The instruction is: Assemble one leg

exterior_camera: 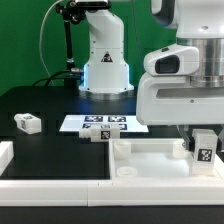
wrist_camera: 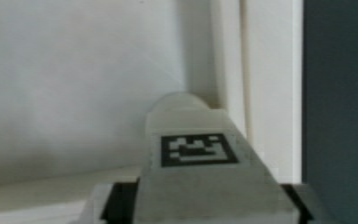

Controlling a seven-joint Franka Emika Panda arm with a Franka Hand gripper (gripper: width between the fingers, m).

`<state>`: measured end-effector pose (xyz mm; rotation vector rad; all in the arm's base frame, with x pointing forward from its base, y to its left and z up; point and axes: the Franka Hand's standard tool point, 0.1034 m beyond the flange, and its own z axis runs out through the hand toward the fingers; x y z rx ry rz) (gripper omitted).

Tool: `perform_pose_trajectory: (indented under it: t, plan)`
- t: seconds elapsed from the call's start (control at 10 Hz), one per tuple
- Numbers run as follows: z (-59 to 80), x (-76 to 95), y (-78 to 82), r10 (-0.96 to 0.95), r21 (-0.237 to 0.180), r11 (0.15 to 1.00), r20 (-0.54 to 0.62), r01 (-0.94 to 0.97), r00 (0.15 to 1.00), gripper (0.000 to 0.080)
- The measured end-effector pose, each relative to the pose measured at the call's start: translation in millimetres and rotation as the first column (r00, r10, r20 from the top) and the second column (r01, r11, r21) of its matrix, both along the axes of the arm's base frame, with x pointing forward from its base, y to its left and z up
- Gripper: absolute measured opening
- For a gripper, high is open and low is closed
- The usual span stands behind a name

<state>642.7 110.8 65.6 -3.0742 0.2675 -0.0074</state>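
Note:
My gripper (exterior_camera: 204,142) is shut on a white leg (exterior_camera: 205,158) with a black-and-white tag, held upright over the right corner of the large white tray-like piece (exterior_camera: 150,158). In the wrist view the leg (wrist_camera: 197,140) fills the space between my fingers (wrist_camera: 119,202), its far end close to the tray's raised rim (wrist_camera: 229,60). I cannot tell whether the leg touches the tray. A second leg (exterior_camera: 27,122) lies loose on the black table at the exterior view's left. A third leg (exterior_camera: 98,137) lies by the marker board.
The marker board (exterior_camera: 95,123) lies flat in the middle of the table. The robot's white base (exterior_camera: 105,62) stands behind it. A white rim piece (exterior_camera: 5,152) shows at the left edge. Dark table (wrist_camera: 345,100) lies beyond the tray's rim.

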Motion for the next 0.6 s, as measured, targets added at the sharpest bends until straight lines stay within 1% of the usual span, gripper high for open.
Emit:
perform_pose_trajectory:
  t: [0.1, 0.2, 0.3, 0.4, 0.5, 0.6]
  plan:
    - [0.0, 0.0, 0.1, -0.038, 0.001, 0.999, -0.002, 0.038, 0.999, 0.0284]
    - [0.1, 0.1, 1.3, -0.154, 0.01, 0.988, -0.009, 0.155, 0.988, 0.0284]
    - [-0.1, 0.4, 1.5, -0.323, 0.021, 0.946, -0.012, 0.323, 0.946, 0.0284]
    - [-0.4, 0.3, 1.4, -0.467, 0.03, 0.884, -0.013, 0.467, 0.884, 0.0284]
    - [-0.6, -0.1, 1.3, -0.643, 0.039, 0.765, -0.018, 0.643, 0.766, 0.0284]
    - [-0.5, 0.3, -0.2, -0.756, 0.05, 0.65, -0.048, 0.758, 0.652, 0.0284]
